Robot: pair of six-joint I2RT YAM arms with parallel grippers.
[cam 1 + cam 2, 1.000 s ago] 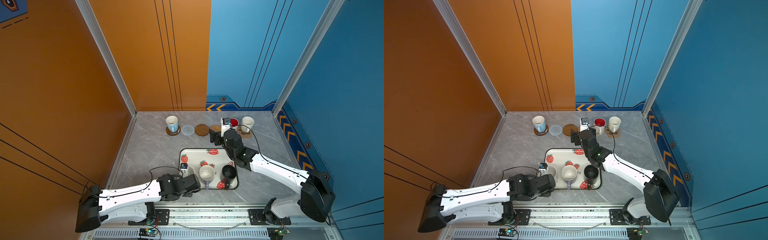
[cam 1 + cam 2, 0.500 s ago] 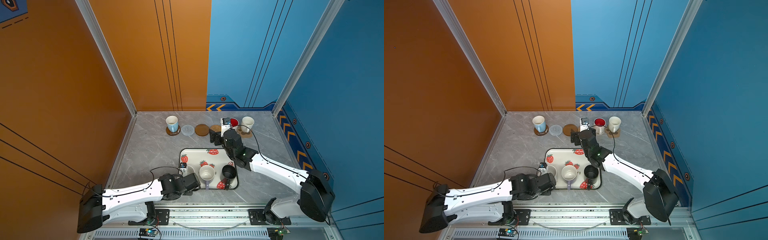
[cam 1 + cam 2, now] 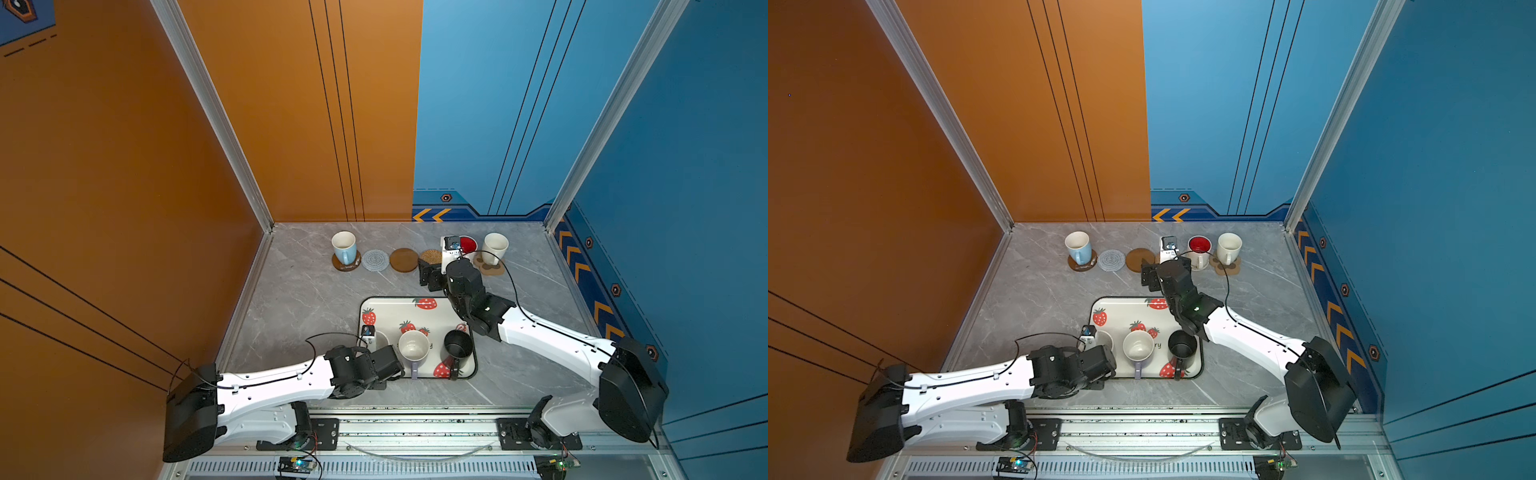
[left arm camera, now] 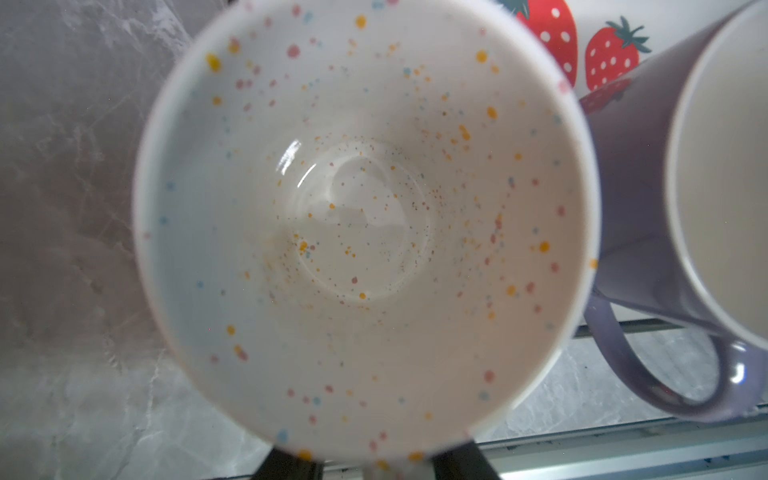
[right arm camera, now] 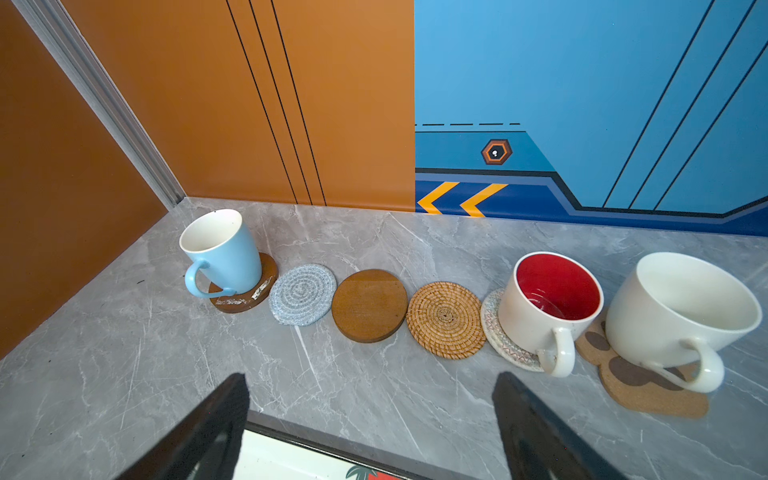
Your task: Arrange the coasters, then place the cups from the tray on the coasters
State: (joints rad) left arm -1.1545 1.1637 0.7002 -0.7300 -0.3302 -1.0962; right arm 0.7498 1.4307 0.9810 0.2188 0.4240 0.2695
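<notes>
Tray (image 3: 390, 309) on counter (image 3: 299, 299): holds speckled white mug (image 4: 365, 224), lavender mug (image 3: 413, 347) and black mug (image 3: 457, 345).
Left tool (image 4: 376, 467): at the speckled white mug; cannot tell whether it grips.
Row by back wall:
- light blue mug (image 5: 222, 249) on brown disc (image 5: 253, 299)
- grey woven coaster (image 5: 302, 294), second brown disc (image 5: 369, 305) and rattan round (image 5: 445, 319), all uncovered
- red-lined mug (image 5: 548, 307) on patterned woven round (image 5: 496, 336)
- cream mug (image 5: 681, 311) on paw-print cork (image 5: 648, 390)

Right tool (image 5: 372, 386): jaws wide, empty, above the tray's far edge.
</notes>
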